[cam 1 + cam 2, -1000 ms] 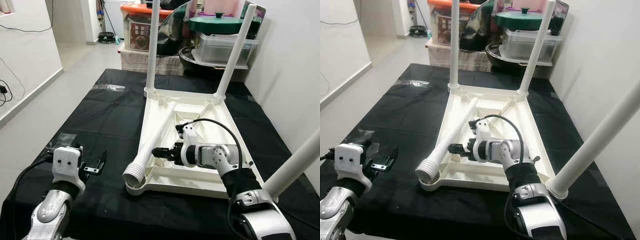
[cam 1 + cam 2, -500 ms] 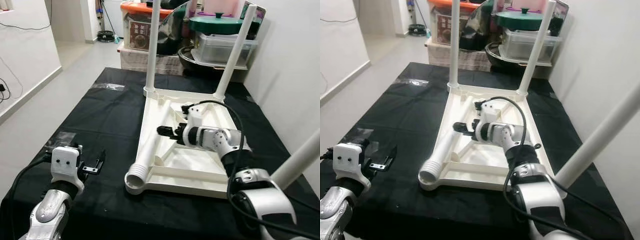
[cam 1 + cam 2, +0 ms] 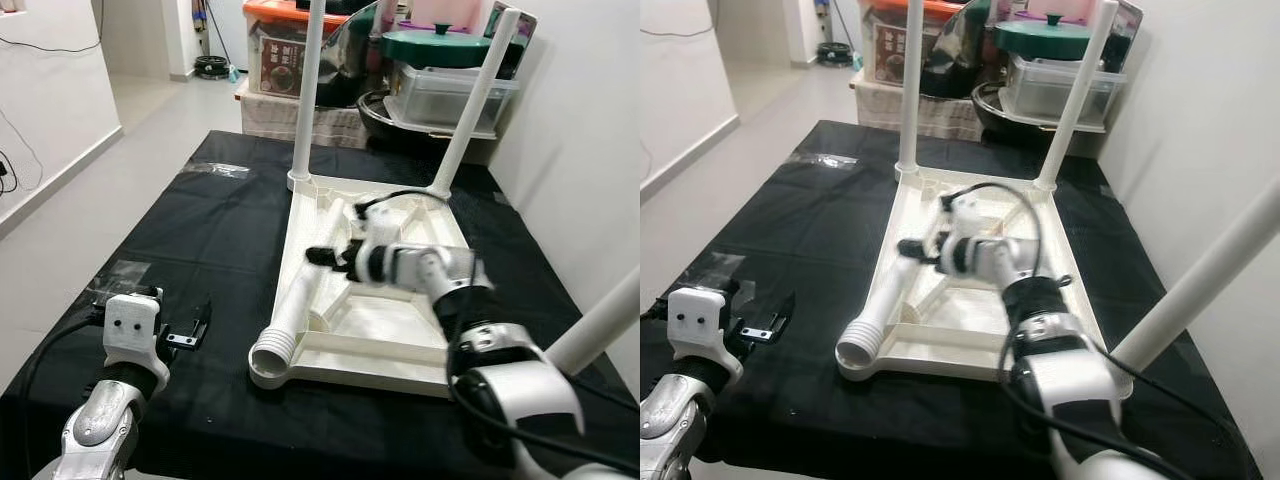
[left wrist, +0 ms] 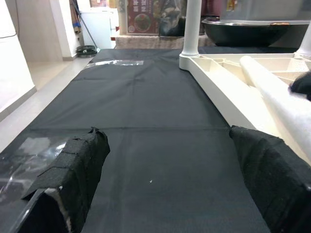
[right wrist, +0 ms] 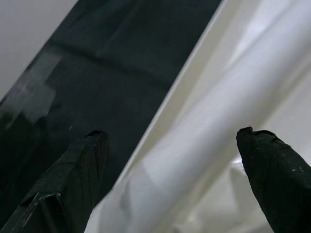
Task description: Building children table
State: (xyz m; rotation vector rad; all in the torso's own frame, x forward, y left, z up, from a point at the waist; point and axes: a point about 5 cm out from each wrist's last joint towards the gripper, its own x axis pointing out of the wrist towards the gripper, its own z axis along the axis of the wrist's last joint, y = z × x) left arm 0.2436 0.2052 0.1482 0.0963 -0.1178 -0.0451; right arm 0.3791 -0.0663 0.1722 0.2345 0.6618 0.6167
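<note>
The right hand (image 3: 318,255) reaches across the upturned white table top (image 3: 400,330), its black fingers spread wide above the loose white leg (image 3: 300,290) that lies inside the table top along its left rim; the silver forearm stretches back toward the robot, blurred. The left hand (image 3: 185,335) hovers low over the black-covered desk (image 3: 200,230), left of the table top, fingers parted and holding nothing. Two fitted legs (image 3: 305,90) stand upright at the table top's far corners.
</note>
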